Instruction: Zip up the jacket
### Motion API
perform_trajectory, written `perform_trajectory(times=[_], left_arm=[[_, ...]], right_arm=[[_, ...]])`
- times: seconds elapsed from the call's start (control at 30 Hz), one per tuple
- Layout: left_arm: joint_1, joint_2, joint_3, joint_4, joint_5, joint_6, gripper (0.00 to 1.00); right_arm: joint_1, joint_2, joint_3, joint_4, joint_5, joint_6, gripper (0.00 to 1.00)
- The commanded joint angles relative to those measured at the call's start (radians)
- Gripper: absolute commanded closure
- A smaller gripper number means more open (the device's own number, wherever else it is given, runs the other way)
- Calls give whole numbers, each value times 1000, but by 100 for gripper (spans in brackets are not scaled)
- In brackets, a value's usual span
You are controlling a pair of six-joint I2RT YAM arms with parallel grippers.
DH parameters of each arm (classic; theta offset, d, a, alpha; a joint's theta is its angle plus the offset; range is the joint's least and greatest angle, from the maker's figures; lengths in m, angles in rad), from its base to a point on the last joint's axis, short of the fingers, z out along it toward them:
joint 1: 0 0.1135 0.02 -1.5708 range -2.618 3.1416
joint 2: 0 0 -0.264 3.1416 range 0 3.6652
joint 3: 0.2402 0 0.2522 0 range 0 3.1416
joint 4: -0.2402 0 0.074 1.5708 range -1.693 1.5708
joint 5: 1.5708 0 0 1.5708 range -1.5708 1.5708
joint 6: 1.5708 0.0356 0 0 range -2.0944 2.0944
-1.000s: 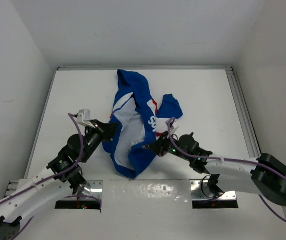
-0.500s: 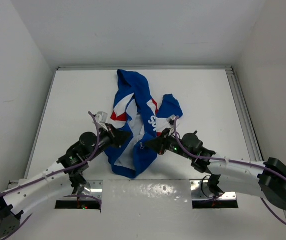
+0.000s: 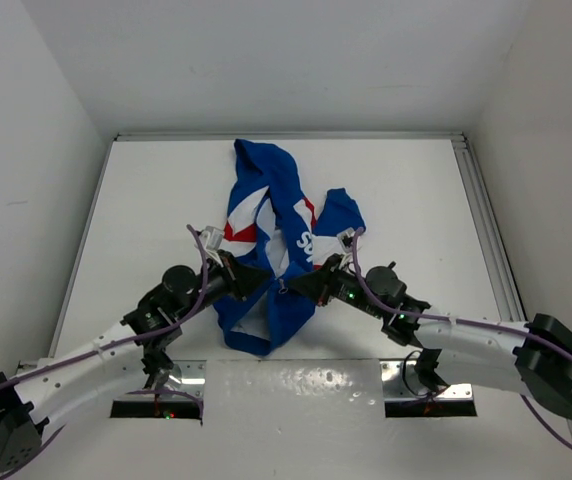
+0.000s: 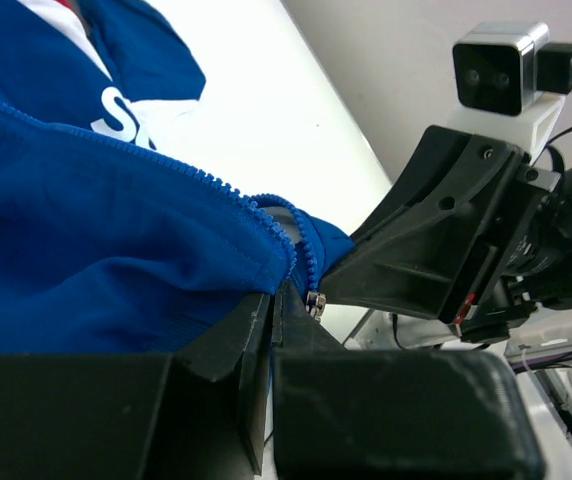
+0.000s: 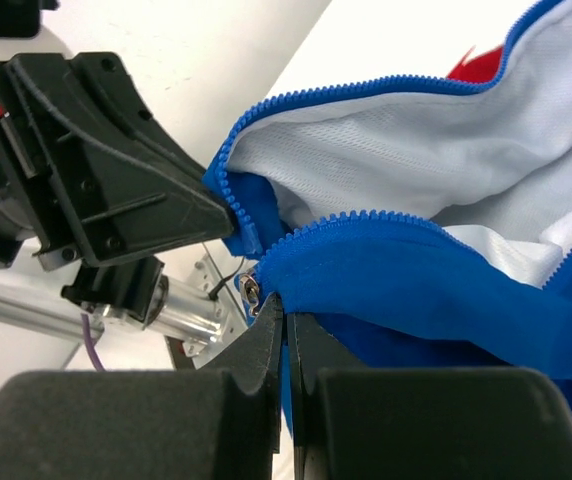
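The jacket (image 3: 288, 215) lies crumpled and unzipped in the middle of the desk (image 3: 156, 190), white lining showing. The left tool (image 3: 264, 281) pinches one zipper edge at the hem (nearly tip to tip with its partner). The right tool (image 3: 296, 286) pinches the opposite edge. A metal rail (image 3: 486, 230) lines the desk's right side.

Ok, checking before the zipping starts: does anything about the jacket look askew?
The jacket lies twisted and bunched, front open with white lining showing. The left pincer and right pincer each pinch a lower zipper end, close together.
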Motion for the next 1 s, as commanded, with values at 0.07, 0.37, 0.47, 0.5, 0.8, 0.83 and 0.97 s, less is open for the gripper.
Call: perform_trajectory(times=[0.07,0.37,0.47,0.5,0.8,0.83,0.97], left_arm=[[6,13,47,65,18,33,100],[6,22,50,85,45,30,100],[6,21,58,75,45,39,100],[6,22,56,75,48,39,100],[6,42,46,96,73,27,100],[6,45,43,101,76,26,100],[6,47,39,102,81,24,100]], right_arm=[[-2,16,64,-6,37,22,100],[0,45,71,-2,34,-5,100],[0,42,75,-6,39,-14,100],[0,42,77,-10,40,-16,100],[0,22,74,-26,52,-27,100],[0,19,74,-29,52,-28,100],[0,18,69,-33,60,-30,100]])
